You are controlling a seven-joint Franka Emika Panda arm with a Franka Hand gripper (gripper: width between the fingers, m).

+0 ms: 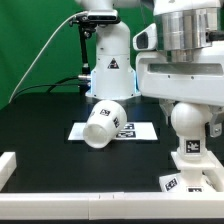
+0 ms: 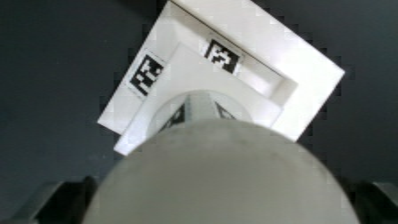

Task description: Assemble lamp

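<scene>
The rounded white bulb point(image 1: 188, 122) stands upright with its neck in the flat square base point(image 1: 186, 181) at the front of the exterior view's right. My gripper point(image 1: 188, 108) comes down over the bulb from above and is shut on it. In the wrist view the bulb point(image 2: 214, 165) fills the space between my dark fingers point(image 2: 71, 203), and the tagged base point(image 2: 258, 65) lies beyond it. The tapered shade point(image 1: 103, 123) lies on its side in the middle, partly on the marker board point(image 1: 140, 131).
The tall white robot pedestal point(image 1: 108, 68) stands at the back centre. A white rail point(image 1: 90, 203) runs along the table's front edge, with a white block point(image 1: 8, 165) at the exterior view's left. A green backdrop is behind.
</scene>
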